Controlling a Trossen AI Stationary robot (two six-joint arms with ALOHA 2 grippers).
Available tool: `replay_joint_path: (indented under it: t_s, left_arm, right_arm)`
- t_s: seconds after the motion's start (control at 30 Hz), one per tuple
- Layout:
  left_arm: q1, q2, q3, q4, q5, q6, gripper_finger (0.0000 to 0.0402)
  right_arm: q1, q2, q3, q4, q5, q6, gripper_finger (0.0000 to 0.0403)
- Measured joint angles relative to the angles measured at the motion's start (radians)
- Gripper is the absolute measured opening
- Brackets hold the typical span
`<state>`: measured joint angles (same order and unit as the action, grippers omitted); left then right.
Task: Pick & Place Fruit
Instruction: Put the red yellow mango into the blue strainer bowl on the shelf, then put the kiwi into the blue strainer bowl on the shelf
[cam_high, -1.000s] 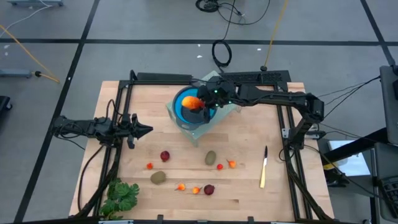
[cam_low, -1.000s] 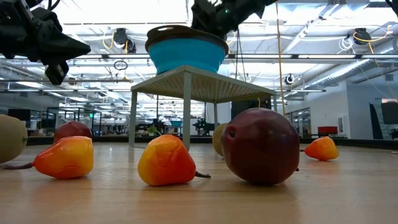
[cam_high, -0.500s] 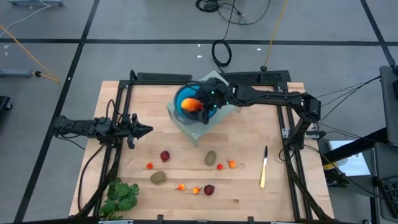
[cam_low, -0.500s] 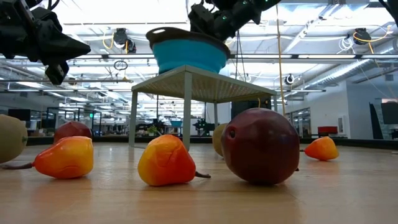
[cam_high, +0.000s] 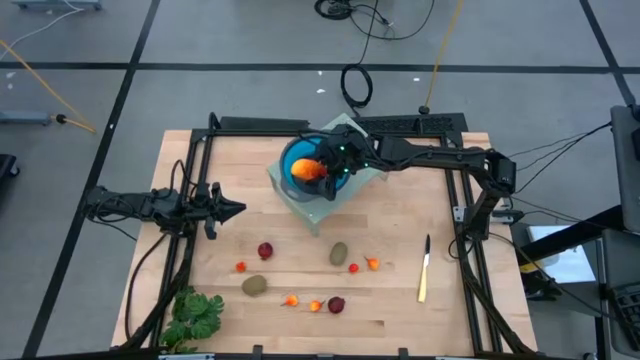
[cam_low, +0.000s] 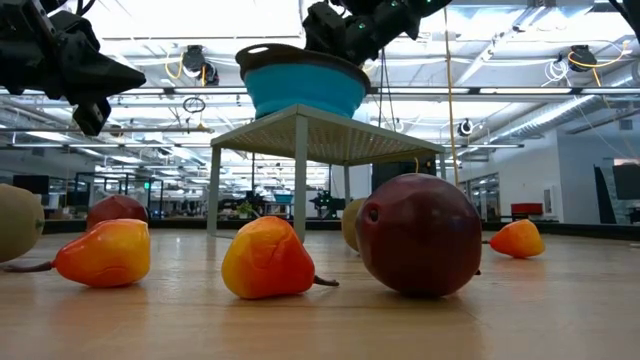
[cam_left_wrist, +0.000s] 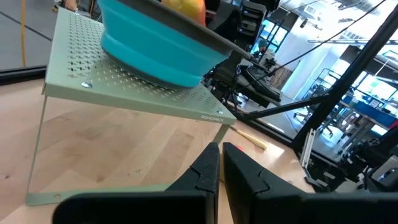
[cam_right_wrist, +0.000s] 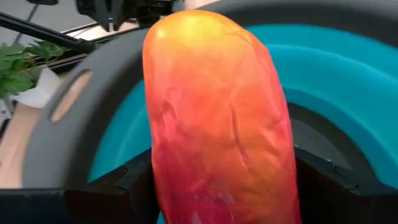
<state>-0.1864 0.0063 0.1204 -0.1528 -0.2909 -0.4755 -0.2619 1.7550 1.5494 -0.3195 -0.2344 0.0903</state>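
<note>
A long orange-red fruit (cam_right_wrist: 217, 112) lies tilted inside the blue bowl (cam_high: 293, 180), which sits on a pale green perforated stand (cam_high: 322, 207) at the table's far middle. My right gripper (cam_high: 322, 166) reaches over the bowl from the right and is opening around this fruit. Two dark red balls (cam_high: 265, 250) (cam_high: 336, 304), two oval brown-green fruits (cam_high: 339, 254) (cam_high: 255, 285) and several tiny orange and red ones (cam_high: 372, 263) lie on the wooden table. My left gripper (cam_high: 240, 209) hovers shut at the left, holding nothing. My right gripper has the long fruit between its two fingers (cam_right_wrist: 134, 186), one on each long side of its lower part (cam_right_wrist: 168, 186). The fingers slant down into the bowl from the table's right side, across the fruit. The fruit lies tilted in the bowl; its lower end is hidden.
A yellow-handled knife (cam_high: 424, 270) lies at the near right and a green leafy bunch (cam_high: 195, 318) at the near left corner. Black frame rails (cam_high: 190, 180) run along the table's left, right and far edges. Bare wood lies between the stand and the scattered fruit.
</note>
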Motion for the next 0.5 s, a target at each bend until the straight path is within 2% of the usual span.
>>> replay_joint_path:
  t_s: [0.5]
  left_arm:
    - [0.000,0.000,0.000,0.000,0.000,-0.003,0.0019]
  right_arm:
    - [-0.001,0.000,0.000,0.001,-0.004,0.003,0.0309]
